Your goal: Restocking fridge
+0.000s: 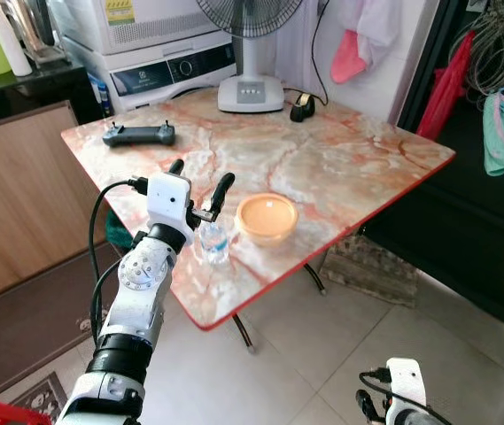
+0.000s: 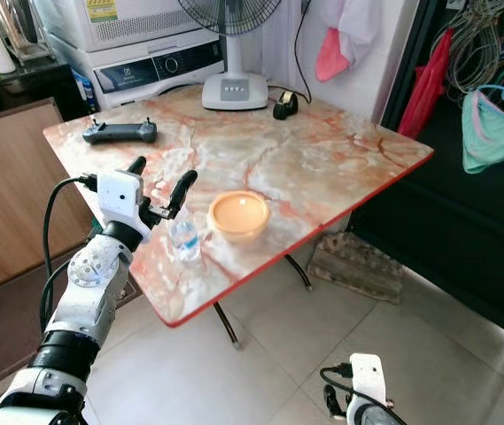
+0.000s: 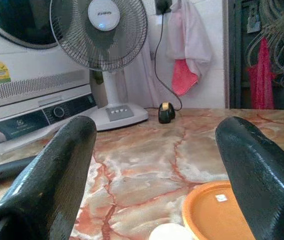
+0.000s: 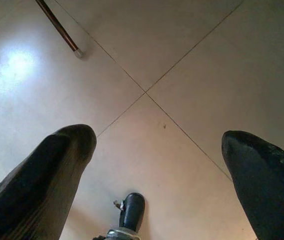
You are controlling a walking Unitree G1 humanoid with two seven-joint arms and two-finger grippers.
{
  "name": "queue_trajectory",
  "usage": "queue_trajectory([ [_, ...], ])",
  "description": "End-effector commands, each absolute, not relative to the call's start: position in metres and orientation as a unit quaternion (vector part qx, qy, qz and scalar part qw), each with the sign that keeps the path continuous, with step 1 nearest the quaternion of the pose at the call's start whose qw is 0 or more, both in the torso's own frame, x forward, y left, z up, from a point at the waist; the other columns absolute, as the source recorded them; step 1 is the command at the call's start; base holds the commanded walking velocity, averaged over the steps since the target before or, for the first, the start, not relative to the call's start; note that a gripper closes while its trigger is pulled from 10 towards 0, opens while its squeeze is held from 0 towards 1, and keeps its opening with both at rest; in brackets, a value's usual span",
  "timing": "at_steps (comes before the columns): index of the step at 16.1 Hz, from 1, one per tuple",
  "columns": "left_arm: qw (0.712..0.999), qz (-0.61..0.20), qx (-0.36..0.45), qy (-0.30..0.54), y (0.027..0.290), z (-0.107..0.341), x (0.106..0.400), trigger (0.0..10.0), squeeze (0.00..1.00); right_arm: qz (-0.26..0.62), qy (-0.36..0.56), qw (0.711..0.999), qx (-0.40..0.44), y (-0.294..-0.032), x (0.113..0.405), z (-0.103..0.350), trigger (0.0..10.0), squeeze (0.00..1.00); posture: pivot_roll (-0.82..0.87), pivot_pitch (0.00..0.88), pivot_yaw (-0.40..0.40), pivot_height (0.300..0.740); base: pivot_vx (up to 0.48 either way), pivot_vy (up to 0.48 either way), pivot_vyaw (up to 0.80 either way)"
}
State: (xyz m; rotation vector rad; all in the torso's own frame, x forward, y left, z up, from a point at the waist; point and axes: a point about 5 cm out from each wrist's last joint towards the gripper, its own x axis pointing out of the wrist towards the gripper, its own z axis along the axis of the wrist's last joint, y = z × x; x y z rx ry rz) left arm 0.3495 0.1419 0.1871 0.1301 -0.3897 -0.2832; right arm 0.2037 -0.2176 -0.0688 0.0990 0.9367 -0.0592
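— Where are the hands?
— The right hand hangs low over the tiled floor, fingers spread wide, holding nothing. The left hand is raised at the near edge of the table, fingers wide apart, just above a small water bottle.

— And the bottle?
— Upright near the table's front edge, just beside an orange bowl, not gripped.

— Further back?
— A black controller lies on the left side; a white fan and a tape dispenser stand at the far edge, a washing machine behind.
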Motion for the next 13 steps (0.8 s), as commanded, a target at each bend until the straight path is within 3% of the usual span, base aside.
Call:
queue_trajectory([
  [1, 0.967, -0.139, 0.06, -0.205, 0.142, 0.194, 0.35, 10.0, 0.0, -0.034, 0.45, 0.891, 0.055, -0.218, 0.204, -0.068, 10.0, 0.0, 0.11, 0.0, -0.009, 0.74, 0.289, 0.0, 0.0],
  [6, 0.965, -0.14, 0.062, -0.214, 0.141, 0.197, 0.349, 10.0, 0.0, -0.035, 0.449, 0.891, 0.056, -0.219, 0.204, -0.068, 10.0, 0.0, 0.1, 0.0, -0.009, 0.74, 0.285, 0.0, 0.0],
  [13, 0.962, -0.129, 0.056, -0.236, 0.142, 0.212, 0.35, 10.0, 0.0, -0.033, 0.451, 0.89, 0.055, -0.218, 0.203, -0.069, 10.0, 0.0, 0.09, 0.0, 0.002, 0.74, 0.0, 0.0, 0.0],
])
